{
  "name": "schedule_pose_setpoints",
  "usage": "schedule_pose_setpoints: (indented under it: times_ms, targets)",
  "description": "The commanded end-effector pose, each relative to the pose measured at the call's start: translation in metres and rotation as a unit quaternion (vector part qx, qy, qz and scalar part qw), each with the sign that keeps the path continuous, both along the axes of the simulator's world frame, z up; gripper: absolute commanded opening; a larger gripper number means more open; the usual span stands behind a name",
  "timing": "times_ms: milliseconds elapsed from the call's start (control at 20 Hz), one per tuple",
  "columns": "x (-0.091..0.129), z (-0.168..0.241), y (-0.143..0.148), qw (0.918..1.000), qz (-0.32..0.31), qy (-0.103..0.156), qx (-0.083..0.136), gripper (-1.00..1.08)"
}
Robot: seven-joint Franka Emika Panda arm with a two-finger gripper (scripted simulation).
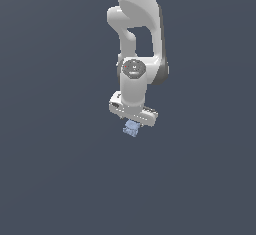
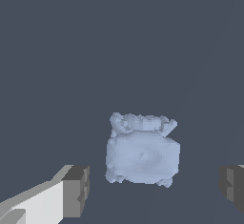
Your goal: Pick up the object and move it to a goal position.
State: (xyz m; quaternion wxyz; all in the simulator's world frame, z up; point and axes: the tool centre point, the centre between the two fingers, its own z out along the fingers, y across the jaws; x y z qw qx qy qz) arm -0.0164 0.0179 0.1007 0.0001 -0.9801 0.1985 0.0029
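The object (image 2: 142, 155) is a small pale blue blocky lump with bumpy edges. In the wrist view it lies between my two dark fingertips, one (image 2: 76, 189) on one side and one (image 2: 232, 187) on the other, with a gap on each side. My gripper (image 2: 153, 189) is open and touches nothing. In the exterior view the object (image 1: 131, 128) shows just under the white gripper (image 1: 133, 121), whose fingers barely show below the hand.
A plain dark grey-blue surface (image 1: 60, 169) fills both views. The white arm (image 1: 137, 39) reaches down from the top of the exterior view. No goal marker shows.
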Motion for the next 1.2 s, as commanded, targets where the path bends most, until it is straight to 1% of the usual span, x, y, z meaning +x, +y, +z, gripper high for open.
schedule_pose_setpoints:
  times_ms: [0,300,600,1150]
  targets:
    - [-0.001,-0.004,0.001,0.9998,-0.018,-0.001,0.0,1.0]
    - [-0.002,-0.01,0.001,0.9993,-0.039,-0.003,-0.001,1.0]
    - [-0.002,-0.013,0.002,0.9993,-0.038,-0.002,-0.001,1.0]
    - [-0.003,-0.056,0.001,0.9992,-0.04,-0.003,-0.001,1.0]
